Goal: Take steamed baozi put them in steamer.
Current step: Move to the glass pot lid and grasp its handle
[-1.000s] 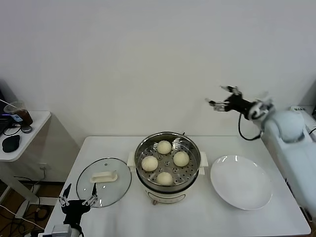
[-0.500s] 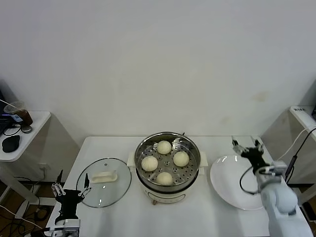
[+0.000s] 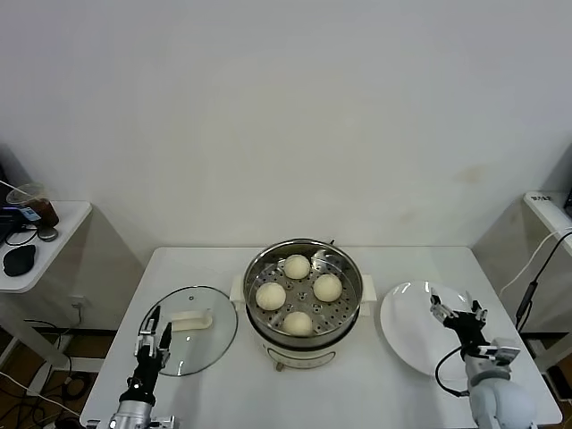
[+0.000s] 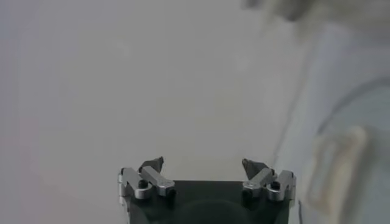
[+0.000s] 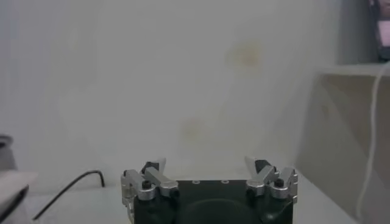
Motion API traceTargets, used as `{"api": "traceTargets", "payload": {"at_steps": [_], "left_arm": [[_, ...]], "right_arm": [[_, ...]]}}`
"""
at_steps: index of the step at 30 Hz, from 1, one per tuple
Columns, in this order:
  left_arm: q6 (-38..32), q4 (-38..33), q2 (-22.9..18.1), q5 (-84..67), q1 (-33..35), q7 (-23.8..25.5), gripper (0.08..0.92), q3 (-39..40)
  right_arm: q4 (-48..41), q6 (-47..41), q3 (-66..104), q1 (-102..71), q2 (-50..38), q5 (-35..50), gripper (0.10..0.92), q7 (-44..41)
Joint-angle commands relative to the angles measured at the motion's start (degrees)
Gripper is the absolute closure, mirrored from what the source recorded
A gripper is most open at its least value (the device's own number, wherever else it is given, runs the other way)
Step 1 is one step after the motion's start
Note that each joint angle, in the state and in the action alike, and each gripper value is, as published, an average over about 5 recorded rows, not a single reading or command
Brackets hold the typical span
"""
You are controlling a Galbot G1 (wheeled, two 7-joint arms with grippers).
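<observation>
Several cream-white steamed baozi lie inside the steel steamer at the table's middle, spaced apart on its perforated floor. My left gripper hangs low at the front left, over the near edge of the glass lid, open and empty. At the front right my right gripper hovers over the white plate's outer part, also open and empty. The left wrist view shows the left gripper with jaws wide apart and nothing between them. In the right wrist view the right gripper stands the same way, facing the wall.
A round glass lid with a white handle lies left of the steamer. A bare white plate sits to its right. A side table with small items stands beyond the table's left edge.
My right arm has swung down from high at the back right to low over the plate. The left gripper has shifted slightly right and turned. The baozi have not moved.
</observation>
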Motion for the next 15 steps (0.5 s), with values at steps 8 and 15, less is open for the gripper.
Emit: {"api": "traceTargets", "payload": {"at_steps": [8,15], "left_arm": [[12.6,4.4,1.9,2.4,-9.2,16.3,0.177,7.1],[14.7,8.4,1.1,-0.2,-12.5,16.5,0.177,8.7]], "right_arm": [[-1.8,1.5,-0.4,-0.8,2.1,-1.7,0.203,1.8],[-3.3,2.8,-0.6,-0.3,2.2,-3.0,0.203,2.4]]}}
